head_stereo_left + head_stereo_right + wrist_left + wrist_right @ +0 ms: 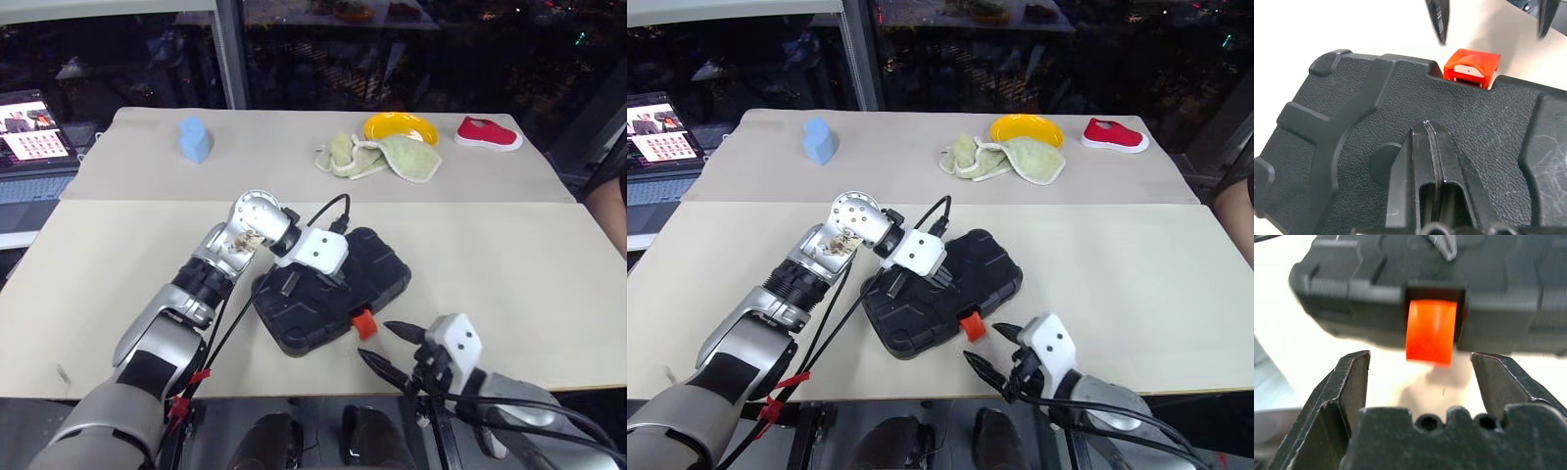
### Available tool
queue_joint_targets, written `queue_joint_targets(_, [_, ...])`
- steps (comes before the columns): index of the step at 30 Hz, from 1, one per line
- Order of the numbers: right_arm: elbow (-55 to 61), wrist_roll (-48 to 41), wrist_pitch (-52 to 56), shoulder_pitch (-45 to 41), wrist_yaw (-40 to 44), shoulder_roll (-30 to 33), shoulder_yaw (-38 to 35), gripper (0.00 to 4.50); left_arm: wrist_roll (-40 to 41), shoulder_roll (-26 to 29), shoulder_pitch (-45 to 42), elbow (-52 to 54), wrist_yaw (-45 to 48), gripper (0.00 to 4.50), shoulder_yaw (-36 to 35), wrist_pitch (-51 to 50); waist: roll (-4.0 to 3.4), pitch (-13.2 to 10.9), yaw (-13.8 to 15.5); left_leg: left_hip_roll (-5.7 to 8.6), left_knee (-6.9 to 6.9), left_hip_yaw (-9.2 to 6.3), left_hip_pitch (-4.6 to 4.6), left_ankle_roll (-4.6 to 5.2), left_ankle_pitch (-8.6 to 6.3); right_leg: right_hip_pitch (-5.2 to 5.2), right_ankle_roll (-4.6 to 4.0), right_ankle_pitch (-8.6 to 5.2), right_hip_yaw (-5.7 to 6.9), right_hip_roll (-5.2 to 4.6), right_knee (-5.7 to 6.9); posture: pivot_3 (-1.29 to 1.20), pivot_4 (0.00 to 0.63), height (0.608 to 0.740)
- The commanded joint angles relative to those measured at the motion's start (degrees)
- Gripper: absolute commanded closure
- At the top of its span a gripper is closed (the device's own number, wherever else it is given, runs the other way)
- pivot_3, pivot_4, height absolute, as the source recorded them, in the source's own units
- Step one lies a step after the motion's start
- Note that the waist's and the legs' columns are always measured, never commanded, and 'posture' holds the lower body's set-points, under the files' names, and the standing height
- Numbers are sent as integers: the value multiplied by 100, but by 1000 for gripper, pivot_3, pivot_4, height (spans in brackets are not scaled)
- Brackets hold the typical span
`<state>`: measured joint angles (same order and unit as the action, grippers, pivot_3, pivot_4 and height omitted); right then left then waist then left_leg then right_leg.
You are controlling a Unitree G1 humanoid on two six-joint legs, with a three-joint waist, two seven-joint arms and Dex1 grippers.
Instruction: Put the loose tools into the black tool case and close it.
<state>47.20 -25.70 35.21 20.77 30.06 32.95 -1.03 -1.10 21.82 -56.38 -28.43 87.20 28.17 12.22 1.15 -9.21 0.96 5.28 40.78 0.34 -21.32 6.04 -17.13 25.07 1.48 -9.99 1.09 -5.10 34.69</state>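
Observation:
The black tool case (380,277) lies closed on the near table, its ribbed lid up and its orange latch (364,324) hanging loose at the near edge. My left gripper (1427,128) is shut, with its tips resting on the lid. My right gripper (374,341) stands open just short of the latch (1431,332), level with it and not touching it. The loose tools are out of view.
On the far table sit a blue object (195,139), green cloths (387,155), a yellow plate (401,126) and a red shoe (488,133). A laptop (34,137) stands at the far left. A person's arm (609,211) shows at the right edge.

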Motion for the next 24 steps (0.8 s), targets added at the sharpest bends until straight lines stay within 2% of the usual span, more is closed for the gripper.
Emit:
queue_joint_targets(1, [292,-223,-60,64,61,34,-275,1305,-304,51,99,-184,23,4500,182,-41,0,0,2,0,0,0,0,0,0,0,1,0,-1,0,0,0,150,732])
queue_joint_targets(2, [289,-226,-72,57,55,22,-260,1718,-307,41,90,-203,16,4500,185,-33,0,0,3,0,1,0,0,-1,0,0,2,-1,0,-1,0,0,150,732])
queue_joint_targets(4, [272,-217,-73,9,32,-16,-200,2224,-311,29,77,-230,7,4500,190,-20,0,0,1,0,1,0,1,-1,0,1,3,-2,1,-1,0,0,150,732])
queue_joint_targets(9, [148,-133,-82,-206,-33,-95,11,4103,-308,27,63,-218,21,4500,191,-33,1,0,3,0,1,0,1,1,0,1,4,-2,1,-2,-2,0,150,732])
queue_joint_targets(10, [115,-118,-89,-235,-36,-101,36,4352,-309,30,60,-218,24,4500,190,-36,0,0,5,0,1,0,1,1,0,2,4,-2,2,-2,-2,0,150,732])
queue_joint_targets(24, [-335,135,-40,-396,-11,-16,433,4443,-308,78,79,-154,31,4500,176,-93,1,-1,11,0,0,0,0,3,-1,2,3,-2,3,-2,-6,0,150,732])
